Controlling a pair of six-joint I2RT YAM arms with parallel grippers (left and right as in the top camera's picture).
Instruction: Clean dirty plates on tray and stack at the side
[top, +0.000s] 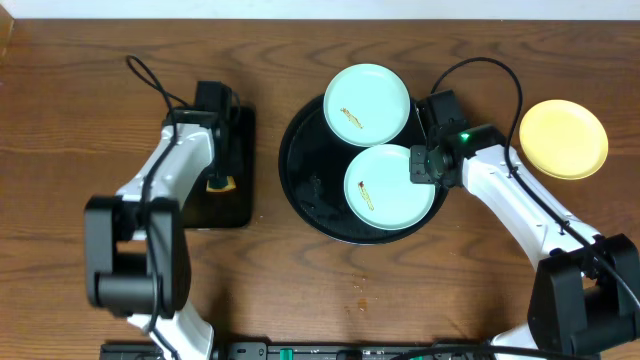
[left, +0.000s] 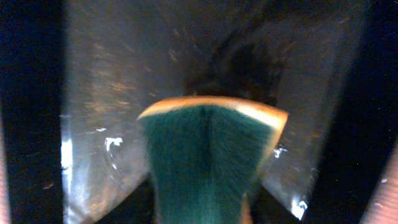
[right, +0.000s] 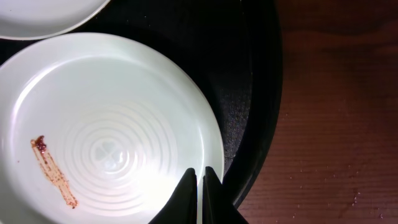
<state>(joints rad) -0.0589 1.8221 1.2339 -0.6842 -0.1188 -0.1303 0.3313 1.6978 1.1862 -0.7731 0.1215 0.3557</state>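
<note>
Two pale mint plates lie on the round black tray (top: 300, 190). The far plate (top: 368, 103) and the near plate (top: 390, 187) each carry a thin brown smear. A pale yellow plate (top: 563, 138) rests on the bare wood to the right of the tray. My right gripper (top: 424, 165) is shut, its tips (right: 200, 173) over the near plate's (right: 106, 124) right rim, holding nothing that I can see. My left gripper (top: 219, 172) holds a green and yellow sponge (left: 205, 155); its fingers are hidden in the left wrist view.
A smaller rectangular black tray (top: 240, 205) lies under the left gripper and the sponge (top: 221, 184). Black cables loop at the back near both arms. Wood tabletop (right: 336, 124) borders the round tray's rim (right: 249, 93) on the right.
</note>
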